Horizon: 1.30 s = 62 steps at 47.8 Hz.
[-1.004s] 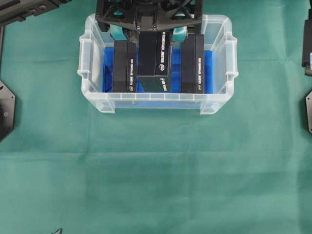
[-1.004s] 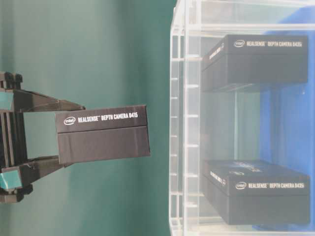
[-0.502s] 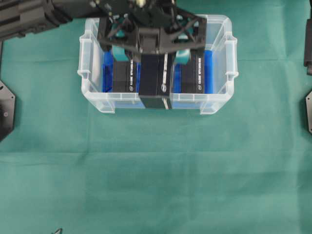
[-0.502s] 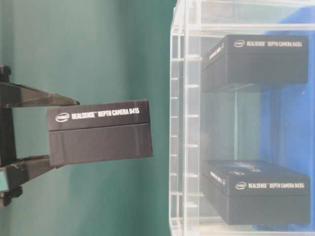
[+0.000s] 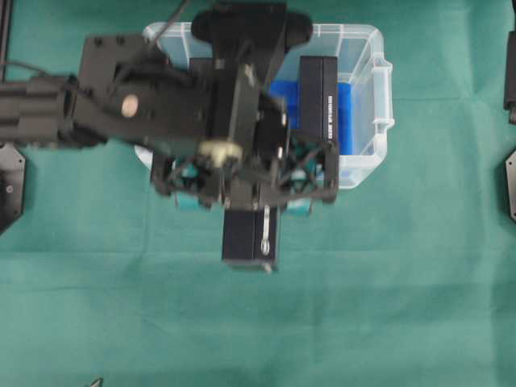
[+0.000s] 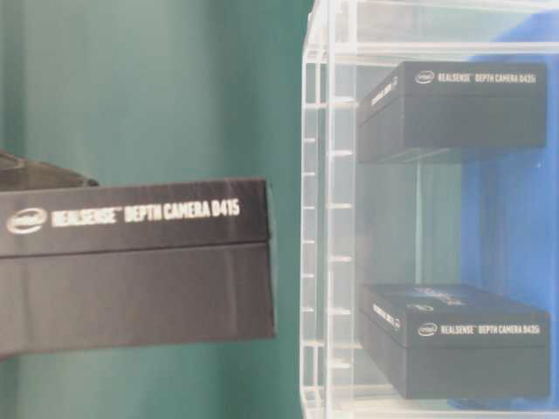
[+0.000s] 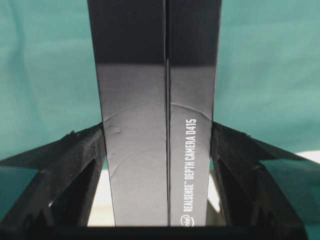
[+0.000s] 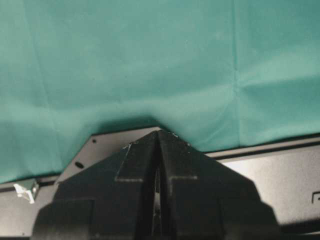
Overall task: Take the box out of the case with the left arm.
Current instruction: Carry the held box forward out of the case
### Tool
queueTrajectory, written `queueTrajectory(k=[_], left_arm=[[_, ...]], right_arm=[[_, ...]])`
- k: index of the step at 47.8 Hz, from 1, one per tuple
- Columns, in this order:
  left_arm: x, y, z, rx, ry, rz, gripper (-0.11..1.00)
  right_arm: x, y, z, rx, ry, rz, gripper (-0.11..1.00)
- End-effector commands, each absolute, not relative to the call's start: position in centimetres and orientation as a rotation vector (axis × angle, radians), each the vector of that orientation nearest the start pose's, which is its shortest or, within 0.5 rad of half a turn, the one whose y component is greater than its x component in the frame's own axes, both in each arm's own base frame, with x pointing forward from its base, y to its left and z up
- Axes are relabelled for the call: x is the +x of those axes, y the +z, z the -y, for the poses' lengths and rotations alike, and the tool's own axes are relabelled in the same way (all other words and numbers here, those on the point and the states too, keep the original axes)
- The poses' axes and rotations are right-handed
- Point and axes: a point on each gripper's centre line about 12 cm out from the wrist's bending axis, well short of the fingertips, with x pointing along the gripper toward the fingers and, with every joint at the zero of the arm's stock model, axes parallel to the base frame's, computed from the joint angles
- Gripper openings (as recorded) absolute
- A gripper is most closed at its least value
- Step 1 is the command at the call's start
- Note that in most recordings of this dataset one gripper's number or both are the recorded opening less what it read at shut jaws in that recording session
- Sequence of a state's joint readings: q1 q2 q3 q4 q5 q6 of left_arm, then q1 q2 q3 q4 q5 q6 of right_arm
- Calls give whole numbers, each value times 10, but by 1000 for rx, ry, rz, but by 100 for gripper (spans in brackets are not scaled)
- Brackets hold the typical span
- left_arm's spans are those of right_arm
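1. Over the green cloth (image 5: 387,306), just outside the case (image 5: 367,97), I see my left gripper (image 5: 246,201) clamping the box (image 5: 250,238) (label readable).
2. My right gripper (image 8: 157,150) shows its fingers pressed together, holding nothing.

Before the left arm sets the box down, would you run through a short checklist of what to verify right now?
1. Grip: left gripper clamps the held box between both fingers: ok.
2. Box out of the case: in the overhead view it hangs past the near wall, over the cloth: ok.
3. Landing spot: the cloth below and in front of the box is bare: ok.
4. Remaining boxes: two lie inside the case in the table-level view: ok.
5. Right gripper: shut, over its own base plate, away from the case: ok.
6. Height of the box above the cloth: still well clear of it.
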<state>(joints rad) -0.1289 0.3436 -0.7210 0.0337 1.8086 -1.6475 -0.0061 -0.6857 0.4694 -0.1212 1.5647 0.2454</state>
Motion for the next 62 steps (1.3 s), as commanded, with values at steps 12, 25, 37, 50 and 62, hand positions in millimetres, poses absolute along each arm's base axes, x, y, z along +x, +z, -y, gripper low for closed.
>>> queueTrajectory(k=[12,25,37,50,62], left_arm=[[434,408,72,-1278,1043,-1068,61],[435,407,72,-1277,1041,-1068,61],[434,406,73,-1275,1044,-1071,61],[434,397,77,-1279,1066,-1068,61],[445,371,83,-1280,1051,-1061,61]], right_arm=[[175,352,16,128,-271,-1311,0],[175,352,16,129,-271,-1309,0],[175,352,16,130,-271,-1309,0],[175,352,16,129,-271,-1310,0],[175,352,16,131,-272,-1309,0]])
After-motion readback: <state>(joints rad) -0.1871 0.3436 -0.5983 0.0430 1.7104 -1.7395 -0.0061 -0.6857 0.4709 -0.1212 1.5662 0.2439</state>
